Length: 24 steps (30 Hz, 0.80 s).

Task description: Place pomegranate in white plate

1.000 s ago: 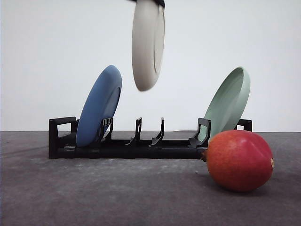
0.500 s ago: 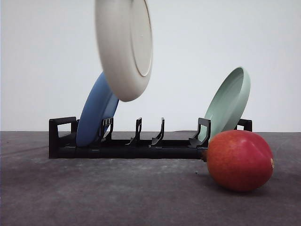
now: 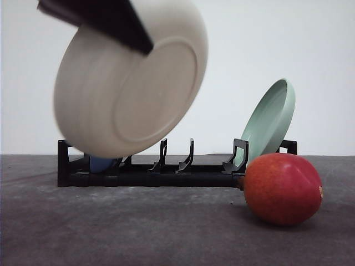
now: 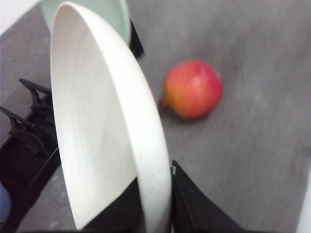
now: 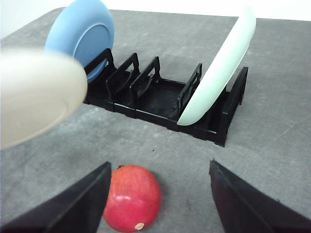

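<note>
Since a second ago your white plate (image 3: 130,83) has swung down and toward the front camera, from edge-on high above the rack to a tilted pose showing its underside, now large at upper left. Your left gripper (image 4: 154,204) is clamped on its rim, one dark finger either side of the edge in the left wrist view; in the front view you see just one dark finger (image 3: 100,19) across the plate's top, cut off by the frame. The plate hangs in the air above the table (image 3: 138,227) and hides nearly all of the blue plate (image 5: 82,34), which stands in the rack (image 3: 166,172) at its left end. Your right gripper (image 5: 158,194) is spread wide, holding nothing, fingers either side of the pomegranate (image 5: 132,198) below it. The pomegranate (image 3: 282,188) lies on the table just in front of the rack's right end, long axis roughly level, dark nub toward the rack. The green plate (image 3: 269,124) leans behind it.
</note>
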### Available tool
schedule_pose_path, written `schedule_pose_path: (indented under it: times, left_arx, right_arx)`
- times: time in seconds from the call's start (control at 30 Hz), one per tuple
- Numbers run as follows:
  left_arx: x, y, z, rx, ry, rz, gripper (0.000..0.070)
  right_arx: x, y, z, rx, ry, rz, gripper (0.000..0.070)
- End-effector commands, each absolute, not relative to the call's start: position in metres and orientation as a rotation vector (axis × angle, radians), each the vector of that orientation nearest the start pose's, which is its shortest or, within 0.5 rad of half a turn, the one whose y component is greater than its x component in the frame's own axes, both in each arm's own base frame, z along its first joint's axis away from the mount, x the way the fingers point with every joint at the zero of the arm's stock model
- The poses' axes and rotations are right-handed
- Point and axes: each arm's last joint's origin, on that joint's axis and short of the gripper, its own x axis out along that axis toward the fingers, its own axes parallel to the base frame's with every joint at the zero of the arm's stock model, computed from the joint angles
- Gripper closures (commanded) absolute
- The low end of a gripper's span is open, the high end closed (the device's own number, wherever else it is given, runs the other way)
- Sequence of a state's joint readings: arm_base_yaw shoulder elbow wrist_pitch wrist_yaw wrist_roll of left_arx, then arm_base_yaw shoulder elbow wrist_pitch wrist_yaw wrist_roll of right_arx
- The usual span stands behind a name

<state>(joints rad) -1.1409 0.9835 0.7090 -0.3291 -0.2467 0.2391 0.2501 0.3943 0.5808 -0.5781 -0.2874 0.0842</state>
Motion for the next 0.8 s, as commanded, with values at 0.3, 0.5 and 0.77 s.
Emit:
schedule_pose_path:
  times: [0.3, 0.5, 0.77]
  left_arx:
    - [0.091, -0.212, 0.219, 1.203, 0.360, -0.875, 0.0690]
    - [0.095, -0.225, 0.190, 1.424, 0.407, -0.863, 0.0690]
    - [0.096, -0.235, 0.170, 1.478, 0.438, -0.867, 0.0690]
  right_arx:
    - [0.089, 0.032, 0.279, 0.100, 0.399, 0.518, 0.0296]
    - [0.089, 0.032, 0.279, 0.100, 0.399, 0.518, 0.0296]
    - [0.089, 0.032, 0.279, 0.100, 0.399, 0.518, 0.0296]
